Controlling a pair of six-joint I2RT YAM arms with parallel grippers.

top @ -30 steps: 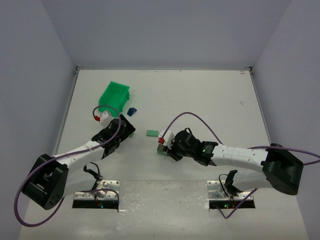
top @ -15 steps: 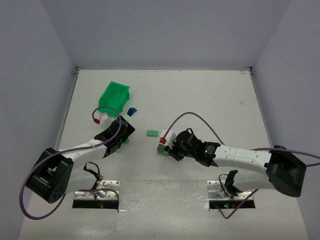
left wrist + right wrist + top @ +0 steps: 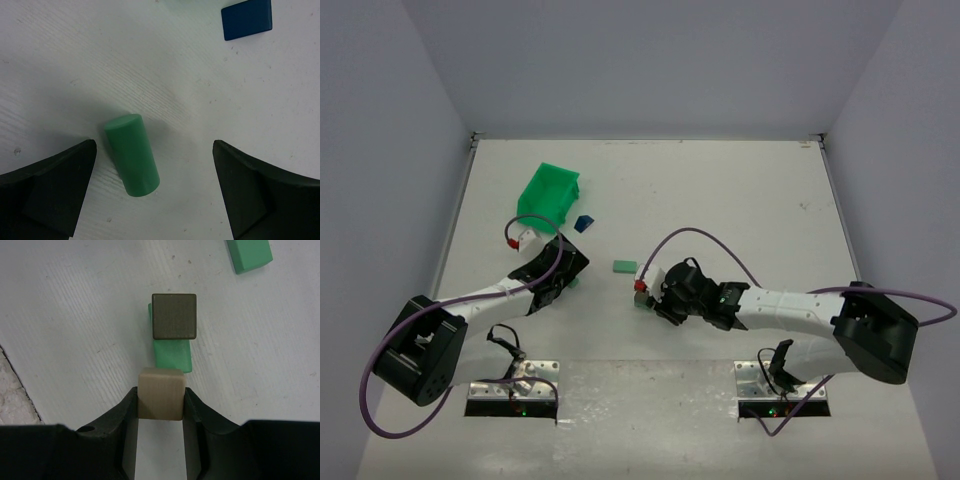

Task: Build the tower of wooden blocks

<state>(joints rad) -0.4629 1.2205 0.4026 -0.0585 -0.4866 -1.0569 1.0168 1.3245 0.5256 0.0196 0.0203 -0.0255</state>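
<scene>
My right gripper (image 3: 161, 399) is shut on a tan wooden cube (image 3: 161, 385), held just short of a small stack: a dark brown cube (image 3: 174, 316) on a flat green block (image 3: 172, 356). In the top view this gripper (image 3: 648, 297) is at the table's middle front. My left gripper (image 3: 154, 150) is open and low over the table, with a green cylinder (image 3: 132, 154) lying on its side between the jaws, nearer the left finger. In the top view the left gripper (image 3: 567, 271) is right of the left arm. A dark blue piece (image 3: 247, 19) lies alone beyond it.
A bright green plastic bin (image 3: 549, 193) stands at the back left, with the blue piece (image 3: 583, 223) beside its right side. Another flat green block (image 3: 624, 266) lies between the two grippers; it also shows in the right wrist view (image 3: 249, 254).
My left gripper has shifted slightly toward the near edge. My right gripper, still holding the tan cube, has moved down a little.
</scene>
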